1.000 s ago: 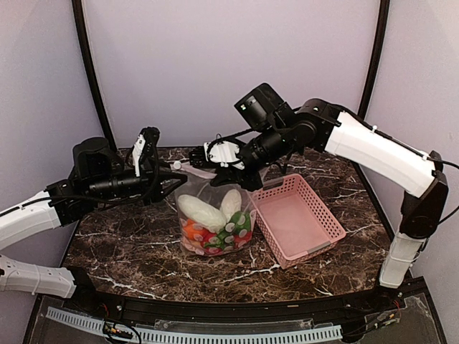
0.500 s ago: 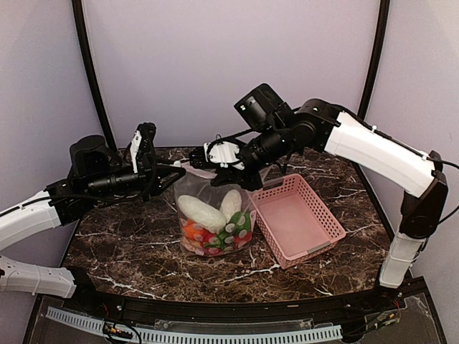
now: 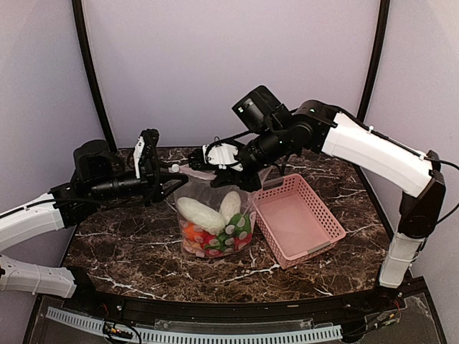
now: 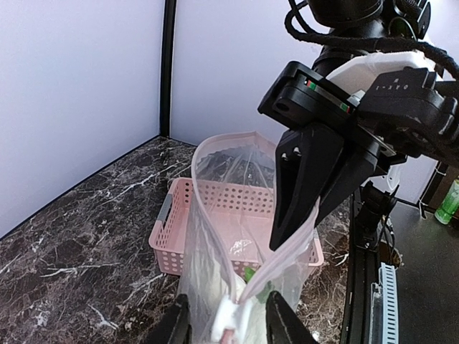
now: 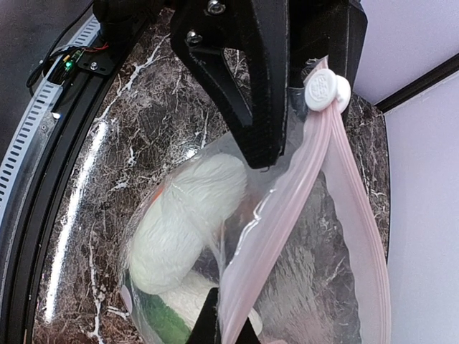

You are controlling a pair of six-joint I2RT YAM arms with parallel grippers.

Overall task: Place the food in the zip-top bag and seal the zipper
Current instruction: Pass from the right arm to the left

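The clear zip-top bag (image 3: 215, 218) stands upright mid-table with the food (image 3: 208, 229) inside: white radishes (image 5: 183, 215), a green piece (image 5: 154, 319) and red and orange pieces low down. Its mouth gapes. My right gripper (image 3: 233, 172) is shut on the pink zipper (image 5: 287, 215) strip at the bag's right top edge. My left gripper (image 4: 228, 317) is open at the left top corner. Its fingers (image 4: 176, 322) stand either side of the white slider (image 4: 229, 312) with a gap on both sides.
The pink mesh basket (image 3: 297, 218) sits just right of the bag, touching or nearly touching it. The dark marble table (image 3: 129, 244) ends at a black rail near the arm bases. Purple walls close in the back and sides.
The left gripper drew back to the left, then returned to the bag's corner, its jaws narrowing and widening a little. The right gripper keeps its hold with barely any motion.
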